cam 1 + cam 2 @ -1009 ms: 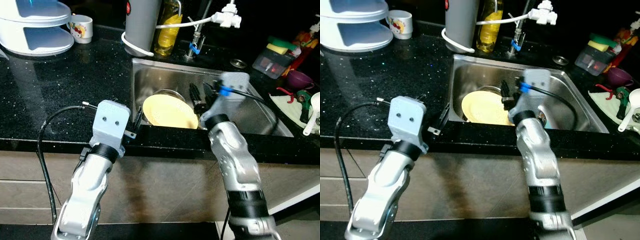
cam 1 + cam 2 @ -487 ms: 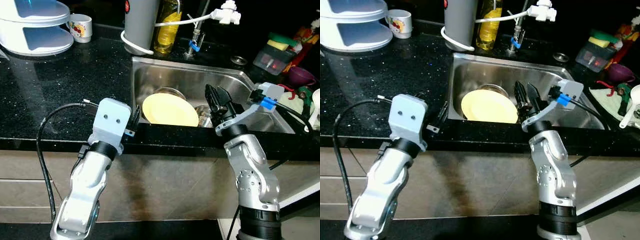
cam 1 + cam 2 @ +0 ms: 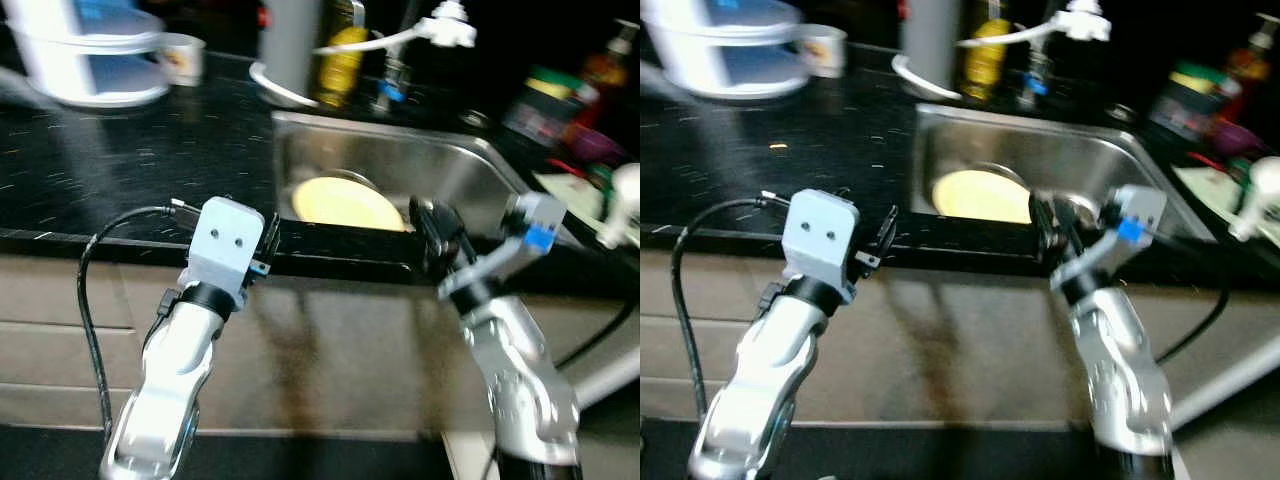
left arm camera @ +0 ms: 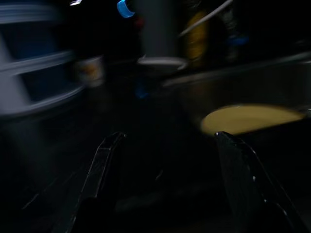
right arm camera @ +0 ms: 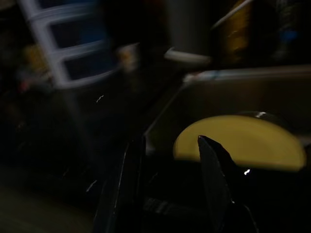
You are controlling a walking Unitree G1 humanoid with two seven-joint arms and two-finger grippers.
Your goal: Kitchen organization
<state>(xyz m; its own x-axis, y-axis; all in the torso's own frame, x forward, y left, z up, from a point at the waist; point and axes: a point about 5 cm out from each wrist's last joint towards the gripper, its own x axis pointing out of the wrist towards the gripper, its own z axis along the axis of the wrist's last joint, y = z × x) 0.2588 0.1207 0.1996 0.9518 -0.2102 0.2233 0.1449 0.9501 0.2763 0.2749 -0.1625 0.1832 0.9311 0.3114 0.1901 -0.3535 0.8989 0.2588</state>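
Both tools, my left tool (image 3: 268, 238) and right tool (image 3: 437, 228), sit apart and empty, just before the sink (image 3: 455, 165). Inside lies the yellow plate (image 3: 345, 201). Everything looks blurry, so I might bump the surface (image 3: 120, 150).

Everything smears with motion blur — the yellow plate (image 3: 345, 203) sits half hidden behind the sink (image 3: 400, 160) front edge, and the clutter (image 3: 560, 110) beside it stays unreadable.

White mug (image 3: 181, 58) beside tiered rack (image 3: 85, 55) — black countertop (image 3: 120, 160); blurred
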